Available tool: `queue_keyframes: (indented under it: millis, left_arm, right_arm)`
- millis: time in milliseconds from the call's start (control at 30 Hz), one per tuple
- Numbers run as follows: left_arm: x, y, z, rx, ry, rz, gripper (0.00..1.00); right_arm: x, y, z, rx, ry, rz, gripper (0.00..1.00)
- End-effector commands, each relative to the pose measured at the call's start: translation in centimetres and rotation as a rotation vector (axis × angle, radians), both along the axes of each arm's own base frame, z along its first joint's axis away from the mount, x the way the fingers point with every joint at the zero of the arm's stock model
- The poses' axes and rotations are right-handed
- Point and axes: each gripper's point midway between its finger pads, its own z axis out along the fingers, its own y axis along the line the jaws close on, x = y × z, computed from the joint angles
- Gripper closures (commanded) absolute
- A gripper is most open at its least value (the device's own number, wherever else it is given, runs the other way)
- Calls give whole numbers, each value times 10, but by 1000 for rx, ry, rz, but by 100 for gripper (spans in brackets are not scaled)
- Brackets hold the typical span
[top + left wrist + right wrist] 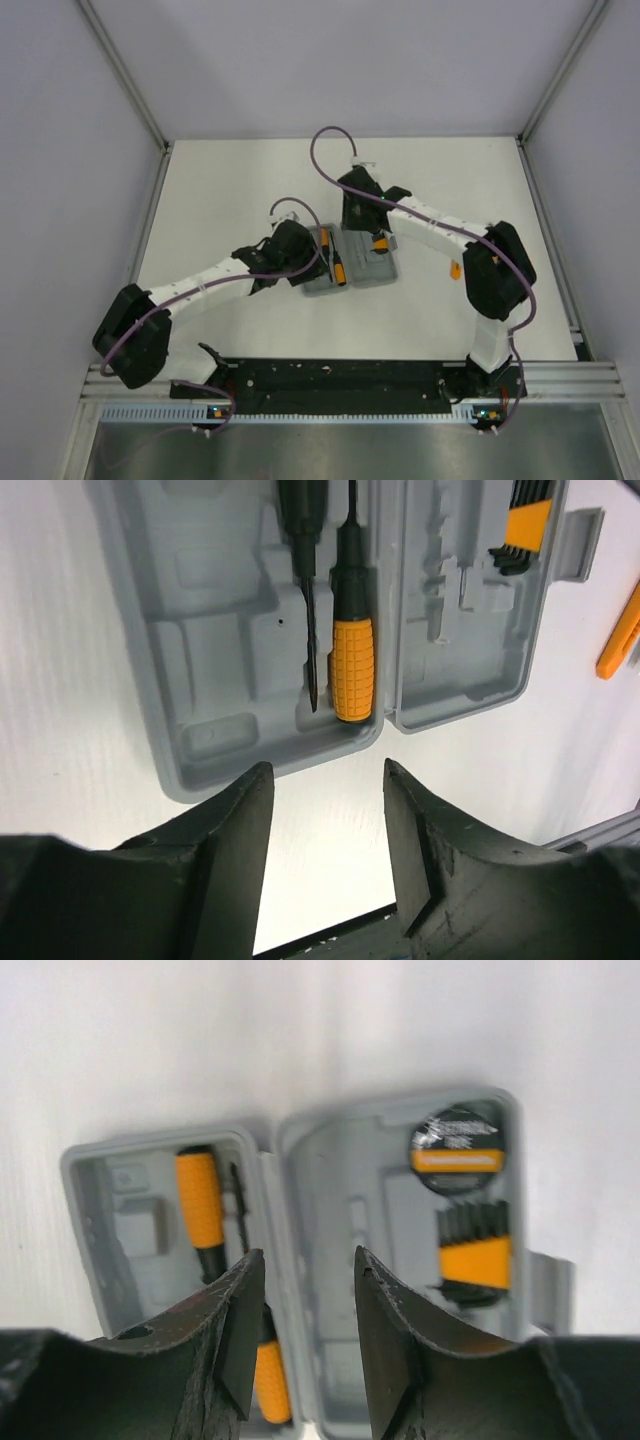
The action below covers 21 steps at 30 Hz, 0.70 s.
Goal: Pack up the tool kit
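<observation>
Tool kit (372, 270) lies open flat at mid-table (250, 330), both grey halves facing up, hinge running between them. In the left wrist view, one half holds an orange-handled screwdriver (352, 670) seated in its slot beside a thin black shaft (308, 630). The other half holds an orange hex key holder (527, 525) near the latch tab (580, 540). The right wrist view shows the round tape measure (457, 1145) in its recess above the same holder, plus a second orange handle (270, 1380) low in the other half, partly hidden by a finger. Left gripper (327, 780) hovers over the case's left half, fingers (235, 830) spread apart, nothing between them. Right gripper (308, 1260) hangs over the hinge line, fingers likewise parted and empty. A small orange piece (455, 268) sits on the table to the right of the case, apart from it; can't tell what it is.
</observation>
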Motion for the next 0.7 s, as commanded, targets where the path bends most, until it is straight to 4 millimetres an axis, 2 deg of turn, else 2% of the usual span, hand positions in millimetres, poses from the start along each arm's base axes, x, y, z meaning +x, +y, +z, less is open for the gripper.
queue_keyframes:
  millis: [0, 133, 200, 367, 467, 567, 667]
  left_arm:
    - [18, 20, 32, 17, -106, 43, 46]
    - [30, 41, 42, 20, -146, 55, 40]
    - [38, 51, 46, 28, -167, 55, 36]
    - [57, 74, 59, 76, -210, 38, 32]
    - [64, 85, 68, 105, -240, 40, 27]
    - [69, 95, 75, 115, -264, 47, 25]
    - [69, 95, 77, 90, -260, 22, 24]
  right_arm:
    - [-6, -53, 37, 10, -71, -86, 59]
    - [-18, -117, 31, -8, -57, -193, 58]
    - [-30, -150, 20, -20, -31, -245, 58]
    - [-46, -215, 8, -24, 0, -374, 57]
    - [-50, -246, -5, -46, 34, -439, 56]
    - [-52, -262, -19, -57, 74, -472, 52]
    - [-51, -278, -36, -92, 122, -504, 50]
